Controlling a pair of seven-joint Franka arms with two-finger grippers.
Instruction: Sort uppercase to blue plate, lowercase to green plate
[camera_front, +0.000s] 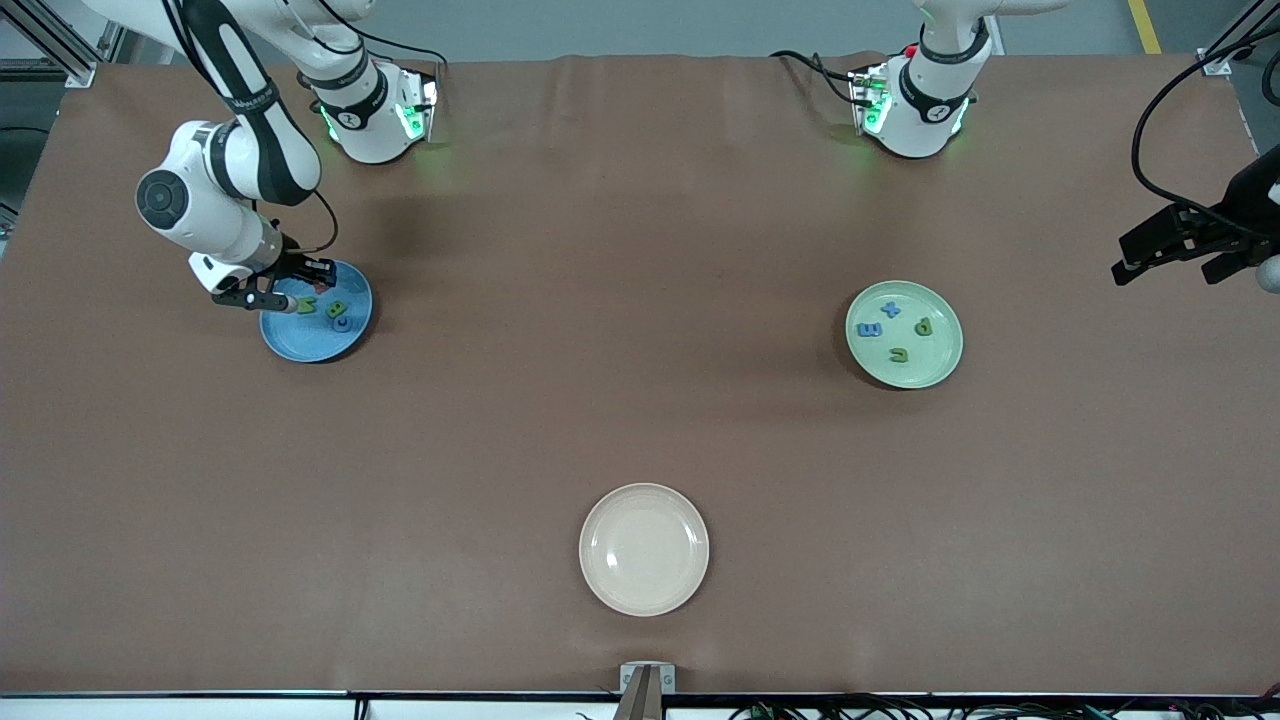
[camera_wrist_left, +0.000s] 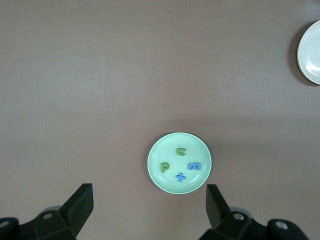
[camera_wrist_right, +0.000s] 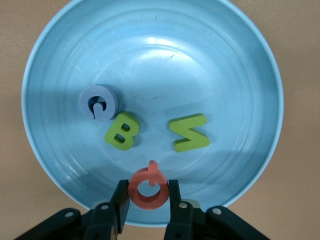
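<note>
**Last uppercase letter is hanging over the blue plate**

The right tool (camera_wrist_right: 149, 197) is pinching the red round letter (camera_wrist_right: 148, 188) by its two outer sides, over the blue plate (camera_front: 300, 345), which is lying near the desk edge at the right arm's end. The letter looks like a thin, stiff, very light foam or plastic piece. It is probably not fragile, but it is small and its rim is curved, so it can slip or turn between the fingers. The hold across the widest part of the ring, as it is now, seems the safest one. The letter is lying almost flat, and its little tail is pointing toward the middle of the plate; being nearly round, it has no clear long axis.

Three other uppercase pieces are already lying flat in the blue plate: the green zigzag (camera_wrist_right: 189, 132), whose long axis is running slightly tilted, the green B (camera_wrist_right: 122, 131) just beside it, also tilted, and the blue round letter (camera_wrist_right: 99, 102), touching or almost touching the B.

The left tool (camera_wrist_left: 149, 205) is waiting up over the desk edge at the left arm's end, with its fingers spread wide and holding nothing. Under its camera, the green plate (camera_wrist_left: 160, 150) is carrying the four lowercase letters: the blue m (camera_wrist_left: 194, 166), the blue cross (camera_wrist_left: 181, 176), the green p (camera_wrist_left: 164, 167) and the green arch (camera_wrist_left: 181, 151), all well apart.

The cream plate (camera_front: 644, 600) near the front desk edge is carrying nothing.
</note>
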